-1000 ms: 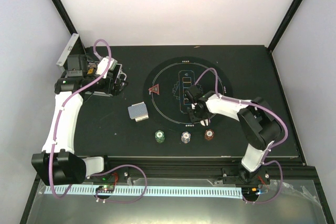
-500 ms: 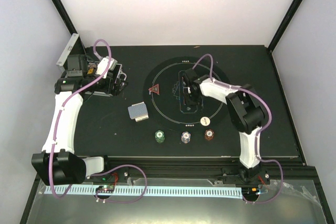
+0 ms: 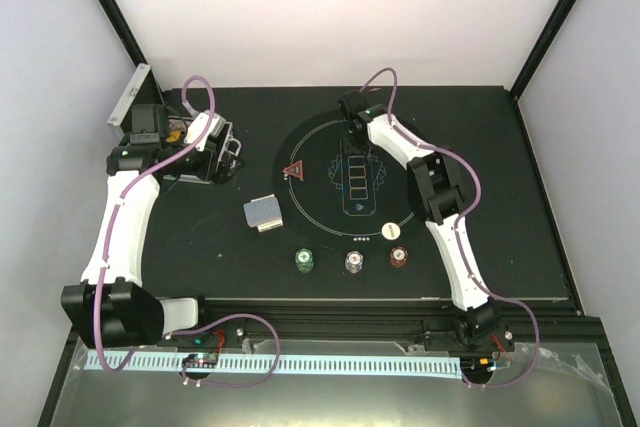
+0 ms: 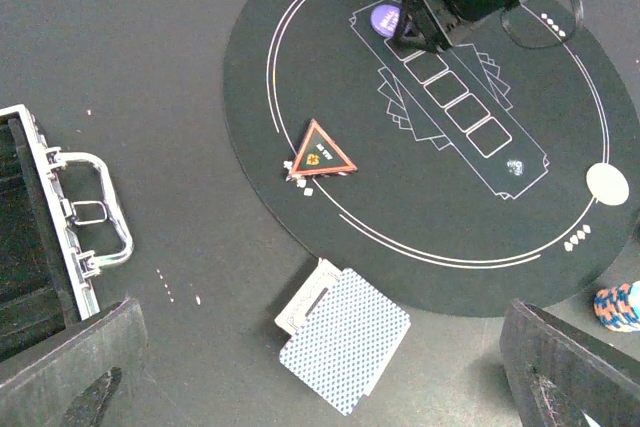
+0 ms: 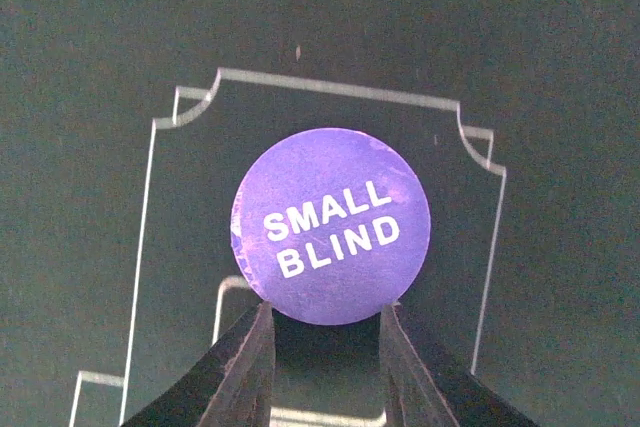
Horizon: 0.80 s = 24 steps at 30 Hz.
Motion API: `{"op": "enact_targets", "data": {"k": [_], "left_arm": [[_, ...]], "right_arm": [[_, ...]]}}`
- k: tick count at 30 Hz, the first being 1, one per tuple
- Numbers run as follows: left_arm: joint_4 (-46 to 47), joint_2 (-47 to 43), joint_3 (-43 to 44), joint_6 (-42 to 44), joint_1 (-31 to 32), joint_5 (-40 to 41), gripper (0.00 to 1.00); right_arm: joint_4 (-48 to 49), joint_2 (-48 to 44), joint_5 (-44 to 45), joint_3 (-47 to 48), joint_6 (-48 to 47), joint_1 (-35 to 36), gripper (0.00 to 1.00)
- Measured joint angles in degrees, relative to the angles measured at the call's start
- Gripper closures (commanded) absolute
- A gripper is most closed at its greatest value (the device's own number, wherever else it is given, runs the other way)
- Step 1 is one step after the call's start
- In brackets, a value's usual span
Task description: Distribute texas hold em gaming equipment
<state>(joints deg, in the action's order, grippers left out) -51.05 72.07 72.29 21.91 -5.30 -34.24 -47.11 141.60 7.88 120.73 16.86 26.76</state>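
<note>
purple and round, the flat disc lettered "small blind" (image 5: 330, 225) lies face up on the round black mat with white printed lines (image 4: 300, 67), at the far end of the mat's printed row of boxes. the right pincer (image 5: 327, 339) points down at it. the disc sits just ahead of the two fingers (image 5: 240, 372), its near edge between their tips. the fingers stand a little apart, and the gap is narrower than the disc, so we judge that it is not clamped across its width. whether the tips touch its edge is hidden from us. being round, the disc has no long axis to line up with.

the right arm is plainly the nearer one. the left pincer (image 3: 225, 155), spread wide and empty, hangs well apart, beside the open silver metal case (image 4: 60, 237) at the left of the worktop.

a lift straight up would clear the disc, we think, while a sideways drag might shove it.

the case is cut off in the left wrist view, and so is a striped chip stack at the right edge. the grey-blue deck of cards (image 4: 345, 352) lies near the mat's rim.
</note>
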Motion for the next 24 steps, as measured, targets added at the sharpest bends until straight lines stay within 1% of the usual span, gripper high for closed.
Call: {"op": "enact_targets", "data": {"k": [6,9,11,15,18,20,24], "left_arm": [[-0.09,1.75,0.02,0.42,0.00,0.02,0.01],[-0.46,3.43,0.02,0.50,0.00,-0.02,0.01],[-0.96,3.72,0.02,0.61,0.00,0.00,0.01],[-2.08,3.67,0.35,0.94,0.00,-0.04,0.01],[-3.15,3.65,0.76,1.46,0.00,-0.11,0.01],[-4.00,3.45,0.76,1.97,0.00,-0.09,0.01],[-6.54,2.89,0.87,3.67,0.00,-0.04,0.01]], "right_arm": [[-2.47,5.92,0.57,10.43,0.11,-0.57,0.68],[-2.80,7.69,0.66,13.60,-0.07,-0.81,0.65],[-2.69,7.93,0.66,14.05,-0.26,-0.94,0.61],[-2.08,7.58,0.61,13.38,-0.72,-1.16,0.48],[-0.09,3.02,0.57,5.57,-1.03,-1.07,0.38],[0.81,-2.58,0.55,-2.89,-1.07,-0.81,0.34],[3.65,-17.09,0.66,-21.07,-0.15,1.14,0.31]]}}
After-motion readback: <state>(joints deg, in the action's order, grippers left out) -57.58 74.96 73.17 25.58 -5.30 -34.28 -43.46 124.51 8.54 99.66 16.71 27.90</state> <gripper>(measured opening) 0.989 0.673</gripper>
